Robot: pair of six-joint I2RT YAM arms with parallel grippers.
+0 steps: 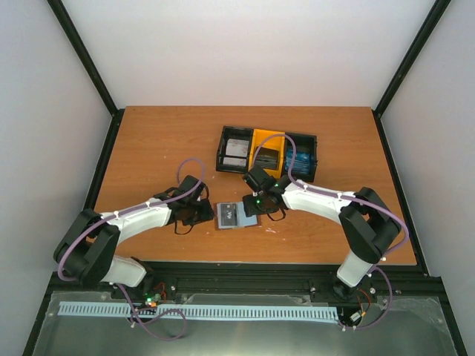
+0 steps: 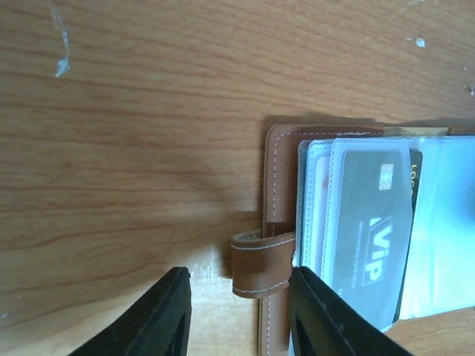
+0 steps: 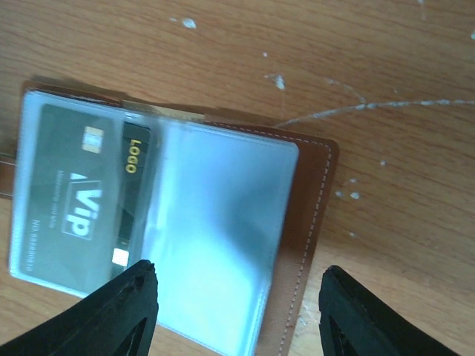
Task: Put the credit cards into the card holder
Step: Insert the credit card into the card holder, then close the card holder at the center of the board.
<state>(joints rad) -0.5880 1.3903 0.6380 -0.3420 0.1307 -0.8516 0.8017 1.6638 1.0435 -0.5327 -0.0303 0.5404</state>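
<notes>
A: Where's the card holder (image 1: 233,216)?
B: Lying open on the bench (image 1: 148,156), near the front edge, roughly centre. Brown cover down, clear sleeves (image 3: 223,215) facing up. It sits between the two hands, apart from the tray (image 1: 220,152) behind it.
A: Any cards in it?
B: Yes. A dark VIP card (image 3: 70,200) is inside one sleeve. A second dark one, the LOGO card (image 3: 133,174), sits behind it, offset toward the spine so its yellow print shows.
A: And the others?
B: In the black-and-yellow tray at the back. Grey card (image 1: 237,151) in the left bay, dark card (image 1: 267,158) in the yellow middle bay, blue card (image 1: 303,159) in the right one. Can't count them from the top view.
A: Left hand (image 2: 239,285)?
B: At the holder's left edge, low over the bench. Jaws partly apart, clamping nothing. The brown strap (image 2: 260,259) lies in the gap. It meets the inner face of one finger (image 2: 319,319) and is clear of the other.
A: Right hand (image 3: 239,271)?
B: Above the holder's right half, jaws wide, nothing held. In its wrist view the sleeve page and the stitched brown border lie between the fingers. Can't tell whether the tips touch the holder.
A: Holder tilted?
B: Flat. Slightly rotated against the bench edge in the top view.
</notes>
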